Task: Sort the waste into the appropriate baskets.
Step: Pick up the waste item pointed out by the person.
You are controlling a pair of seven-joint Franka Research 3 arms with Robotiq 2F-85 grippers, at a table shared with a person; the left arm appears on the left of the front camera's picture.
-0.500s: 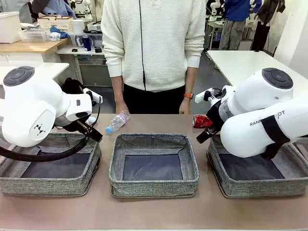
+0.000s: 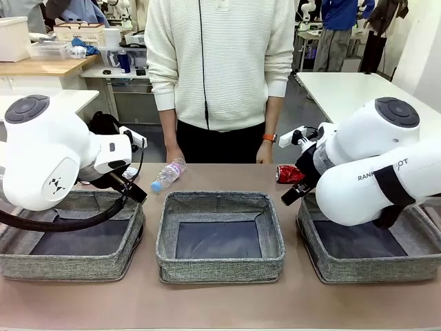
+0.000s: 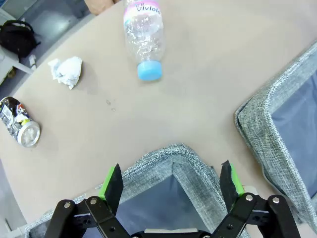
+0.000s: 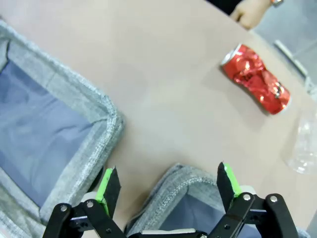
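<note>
Baskets: three, in a row on the table (image 2: 220,307), namely left basket (image 2: 69,265), middle basket (image 2: 220,269) and right basket (image 2: 372,272). Waste, all lying on the table beyond the baskets: one pink-label bottle (image 3: 143,34) with blue cap (label print starts "Viv", remainder cut off), one dented red can (image 4: 255,79), one dark can (image 3: 19,126), one white scrap (image 3: 66,71), one label-less bottle (image 4: 303,144). Left gripper (image 3: 171,183): jaws apart, unloaded, above the left basket's corner. Right gripper (image 4: 166,186): jaws apart, unloaded, above the right basket's corner. Right arm casing (image 2: 382,172) shows "RAN" and "OT"
</note>
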